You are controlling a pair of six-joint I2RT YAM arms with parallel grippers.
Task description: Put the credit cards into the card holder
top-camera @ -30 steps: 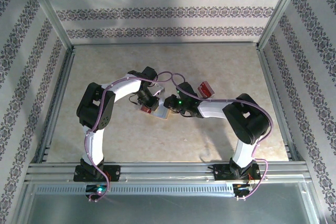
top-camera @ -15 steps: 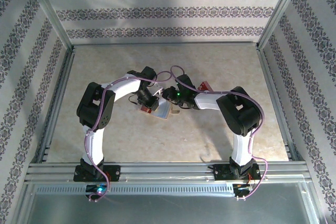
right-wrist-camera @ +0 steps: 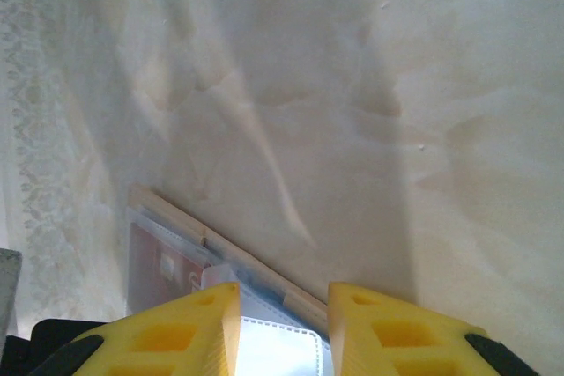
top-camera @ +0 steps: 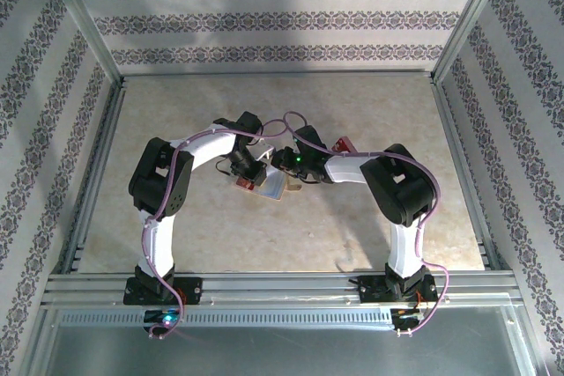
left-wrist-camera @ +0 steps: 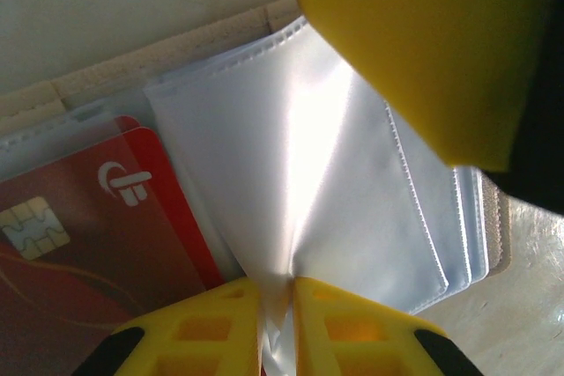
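The left claw [left-wrist-camera: 278, 292] pinches the card holder [left-wrist-camera: 176, 46] by its clear sleeve [left-wrist-camera: 300, 156]. The right claw [right-wrist-camera: 282, 301] has slid left over it, slightly open, holding nothing.

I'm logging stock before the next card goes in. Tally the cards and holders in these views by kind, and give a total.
Red credit cards: 2 (one lying on the table at, one under a clear sleeve)
Card holder: 1
Total: 3
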